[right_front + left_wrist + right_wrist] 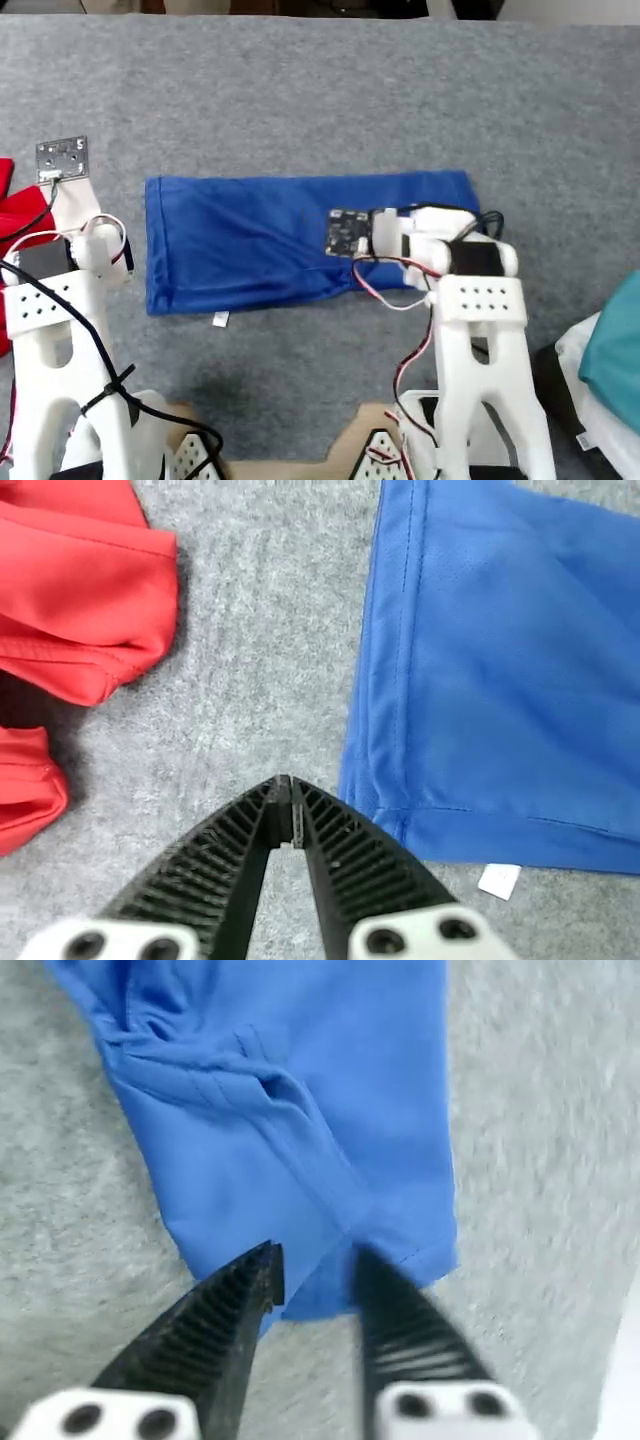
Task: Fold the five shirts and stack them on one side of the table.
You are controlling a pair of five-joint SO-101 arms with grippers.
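A blue shirt (250, 240), folded into a long strip, lies across the middle of the grey table (320, 90). My left gripper (285, 802) is shut with nothing in it. It hangs over bare cloth between the blue shirt's (500, 680) left end and a red shirt (80, 590). My right gripper (315, 1265) is open just above one narrow end of the blue shirt (300, 1080), with a finger on either side of that end's edge. In the high view the right arm (440, 250) reaches over the strip's right part.
The red shirt (8, 215) lies bunched at the table's left edge. A teal shirt (615, 350) on white fabric sits at the right edge. A small white tag (219, 319) pokes out below the blue shirt's lower left corner.
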